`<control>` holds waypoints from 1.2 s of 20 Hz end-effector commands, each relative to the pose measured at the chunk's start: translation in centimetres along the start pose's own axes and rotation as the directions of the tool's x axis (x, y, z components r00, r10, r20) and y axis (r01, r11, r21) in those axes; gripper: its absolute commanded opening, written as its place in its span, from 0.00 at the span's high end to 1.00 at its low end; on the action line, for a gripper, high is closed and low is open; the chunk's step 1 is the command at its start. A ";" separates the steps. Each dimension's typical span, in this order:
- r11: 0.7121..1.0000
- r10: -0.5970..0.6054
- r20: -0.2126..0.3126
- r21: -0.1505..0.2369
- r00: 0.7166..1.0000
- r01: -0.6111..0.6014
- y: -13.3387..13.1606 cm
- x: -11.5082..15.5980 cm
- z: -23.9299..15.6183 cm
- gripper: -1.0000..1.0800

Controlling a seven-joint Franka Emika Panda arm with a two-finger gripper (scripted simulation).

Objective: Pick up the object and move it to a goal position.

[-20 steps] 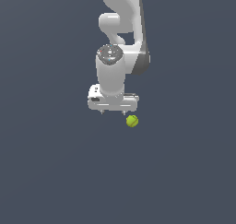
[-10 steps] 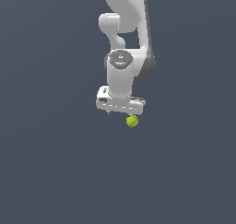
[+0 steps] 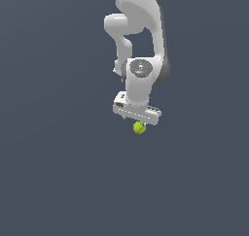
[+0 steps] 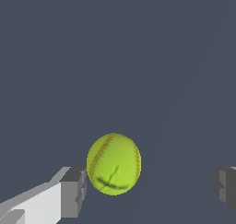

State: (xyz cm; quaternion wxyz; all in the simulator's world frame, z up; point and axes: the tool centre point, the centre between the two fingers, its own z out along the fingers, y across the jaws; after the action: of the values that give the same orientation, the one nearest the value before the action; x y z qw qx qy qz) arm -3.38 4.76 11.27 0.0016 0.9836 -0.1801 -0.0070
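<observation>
The object, a small yellow-green ball (image 3: pixel 139 127) with a curved seam, lies on the dark grey floor. My white gripper (image 3: pixel 139 122) hangs right over it in the exterior view, and its body ends just above the ball. In the wrist view the ball (image 4: pixel 114 164) sits between the two grey fingertips (image 4: pixel 73 191), nearer to one of them than to the other. The gripper (image 4: pixel 148 188) is open wide and holds nothing. The fingers stand apart from the ball on both sides.
The floor (image 3: pixel 58 172) is a plain dark grey surface all around. The white arm (image 3: pixel 141 31) rises above the gripper toward the top of the exterior view. No other object shows.
The gripper has moved toward the exterior view's right and down, from beside the ball to right over it. The ball has not moved.
</observation>
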 end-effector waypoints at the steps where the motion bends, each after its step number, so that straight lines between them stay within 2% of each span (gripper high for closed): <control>1: 0.999 0.044 -0.004 0.002 0.999 -0.044 -0.7 -0.6 0.6 0.04; 11: 0.989 0.145 -0.011 0.007 0.989 -0.145 -2.3 -2.1 2.0 0.04; 19: 0.988 0.154 -0.012 0.007 0.988 -0.154 -2.4 -2.3 2.2 0.04; 24: 0.988 0.155 -0.012 0.007 0.988 -0.155 -2.4 -2.3 3.7 0.04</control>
State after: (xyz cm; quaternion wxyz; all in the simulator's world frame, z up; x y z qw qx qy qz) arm -4.68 7.84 8.12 -0.0002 0.9667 -0.2559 0.0002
